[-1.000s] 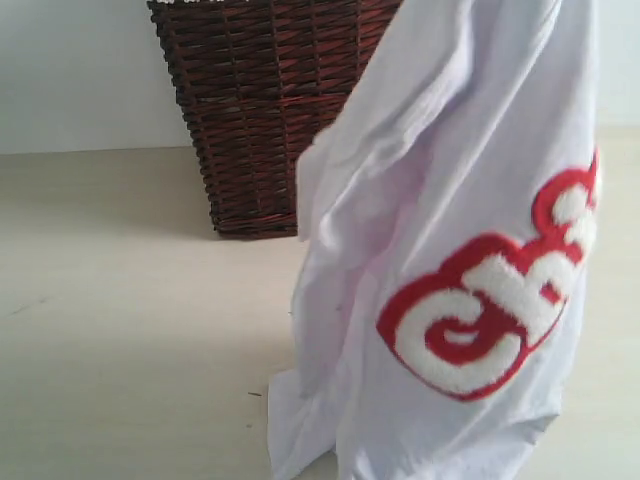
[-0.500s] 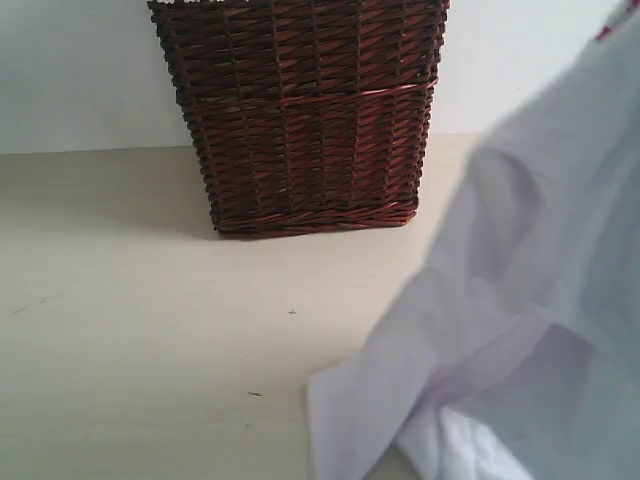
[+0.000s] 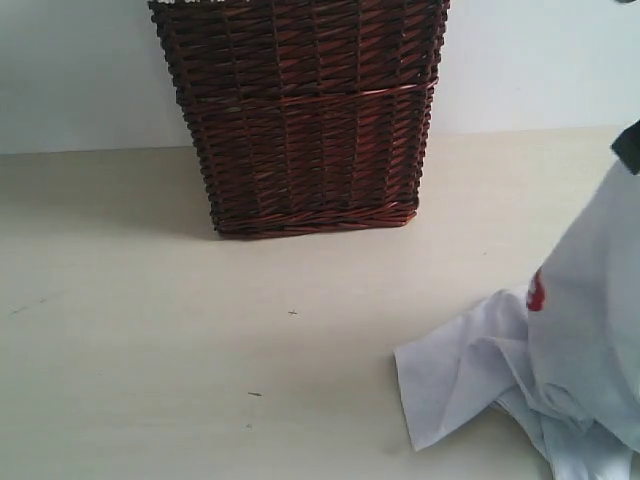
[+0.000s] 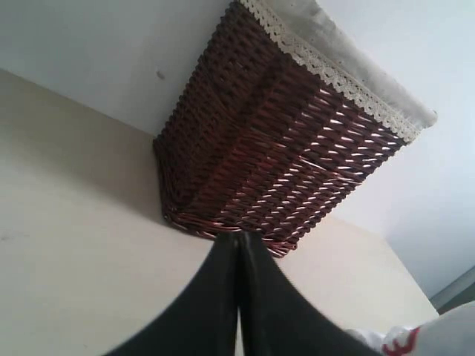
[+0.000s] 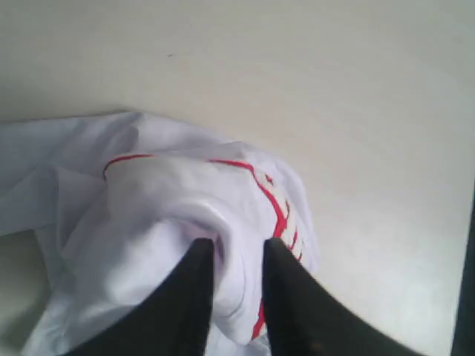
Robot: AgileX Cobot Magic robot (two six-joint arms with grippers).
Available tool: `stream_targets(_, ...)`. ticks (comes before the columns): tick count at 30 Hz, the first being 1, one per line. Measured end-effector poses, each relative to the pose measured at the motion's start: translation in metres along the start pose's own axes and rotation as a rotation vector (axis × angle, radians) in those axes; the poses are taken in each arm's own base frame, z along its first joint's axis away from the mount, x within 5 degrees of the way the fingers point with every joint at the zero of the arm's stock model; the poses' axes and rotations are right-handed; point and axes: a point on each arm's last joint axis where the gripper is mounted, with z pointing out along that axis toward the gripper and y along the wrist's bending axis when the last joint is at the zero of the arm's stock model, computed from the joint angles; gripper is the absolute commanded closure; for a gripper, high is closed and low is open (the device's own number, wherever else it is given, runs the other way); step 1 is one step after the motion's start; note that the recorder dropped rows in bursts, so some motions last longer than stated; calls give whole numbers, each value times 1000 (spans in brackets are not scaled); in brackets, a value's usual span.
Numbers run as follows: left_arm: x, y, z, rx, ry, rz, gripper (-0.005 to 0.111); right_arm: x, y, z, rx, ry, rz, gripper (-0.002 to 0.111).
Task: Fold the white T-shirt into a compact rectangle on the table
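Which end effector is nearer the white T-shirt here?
Right. The right end effector has cloth of the white T-shirt between its fingers; the left end effector is shut near the wicker basket, clear of the shirt.

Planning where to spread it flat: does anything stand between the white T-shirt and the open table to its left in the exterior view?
Nothing visible does. The white T-shirt lies bunched at the right, a fold between the right hand's fingers; the table beside it is bare, and the wicker basket stands farther back, apart.
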Motion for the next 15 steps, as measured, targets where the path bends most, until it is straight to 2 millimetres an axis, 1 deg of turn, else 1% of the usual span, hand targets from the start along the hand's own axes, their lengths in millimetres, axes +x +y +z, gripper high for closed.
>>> stream_targets(2, 0, 0, 0, 0, 0, 0, 106, -9, 8, 10, -53, 21, -15, 58)
stream_targets(3, 0, 0, 0, 0, 0, 0, 106, -15, 15, 16, -106, 24, -33, 57)
stream_targets(6, 0, 0, 0, 0, 0, 0, 106, -26, 37, 25, -308, 19, -54, 58)
stream_targets(8, 0, 0, 0, 0, 0, 0, 106, -29, 45, 29, -383, 26, -63, 62)
stream_targets(10, 0, 0, 0, 0, 0, 0, 106, -29, 47, 34, -386, 61, -51, 66)
stream_targets(13, 0, 0, 0, 0, 0, 0, 106, -23, 43, 38, -323, 118, -32, 72)
stream_targets(15, 0, 0, 0, 0, 0, 0, 106, -12, 49, 35, -346, 129, -44, 73)
